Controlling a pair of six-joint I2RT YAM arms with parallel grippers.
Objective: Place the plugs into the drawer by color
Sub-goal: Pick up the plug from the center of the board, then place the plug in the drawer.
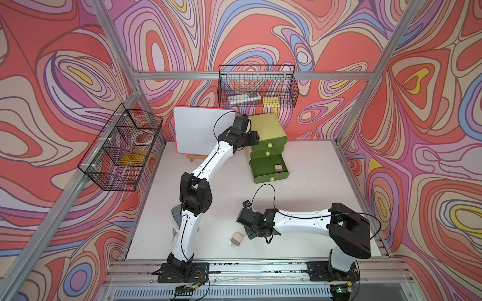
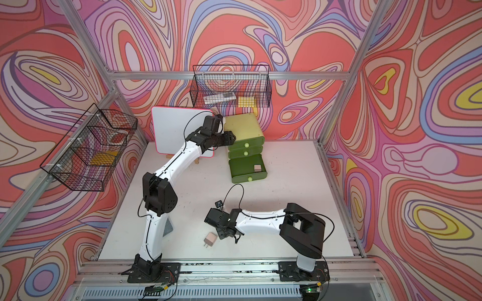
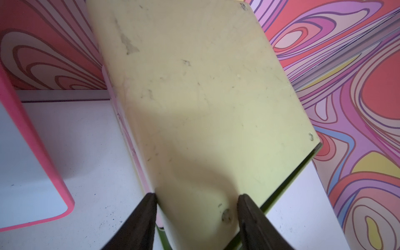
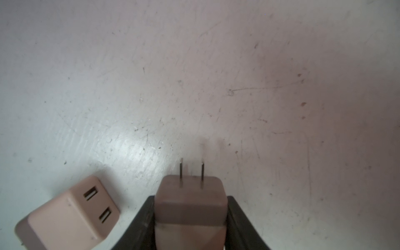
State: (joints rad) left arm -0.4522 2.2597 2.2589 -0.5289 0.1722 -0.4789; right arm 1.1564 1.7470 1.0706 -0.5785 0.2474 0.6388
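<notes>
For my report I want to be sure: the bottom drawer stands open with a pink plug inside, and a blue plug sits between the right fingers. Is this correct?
Only the colour is wrong: the right wrist view shows a pale pink plug between the right fingers. The bottom drawer does stand open with a pink plug inside.

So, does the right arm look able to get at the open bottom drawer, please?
Probably yes. The bottom drawer stands pulled out with room beside the plug inside, only bare table lies between it and the right tool, and the left tool sits at the chest's top corner, clear of it.
</notes>
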